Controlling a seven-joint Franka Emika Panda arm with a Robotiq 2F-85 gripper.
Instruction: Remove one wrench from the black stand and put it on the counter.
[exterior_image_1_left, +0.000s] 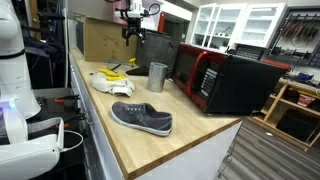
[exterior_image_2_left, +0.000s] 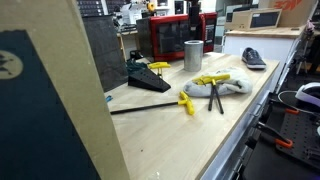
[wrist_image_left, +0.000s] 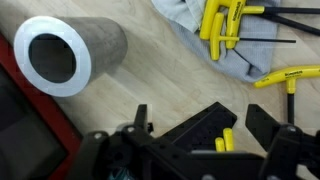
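Gripper (wrist_image_left: 198, 114) released, jaws spread wide, nothing held. In an exterior view it hangs above the counter (exterior_image_1_left: 200, 125). Wrist view: black stand (wrist_image_left: 210, 125) sits on the counter between the jaws, with a yellow-handled wrench (wrist_image_left: 228, 140) in it. Steel cup (wrist_image_left: 65, 55) at 10 o'clock from the stand. Grey cloth (wrist_image_left: 185, 25) carrying more yellow wrenches (wrist_image_left: 220, 22) at 1 o'clock. In an exterior view a loose wrench (exterior_image_2_left: 185, 103) lies on the bare wood, 5 o'clock from the stand.

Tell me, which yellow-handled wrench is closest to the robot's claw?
The wrench standing in the black stand, right below the open gripper in the wrist view; the other wrenches lie farther off, on or beside the grey cloth.
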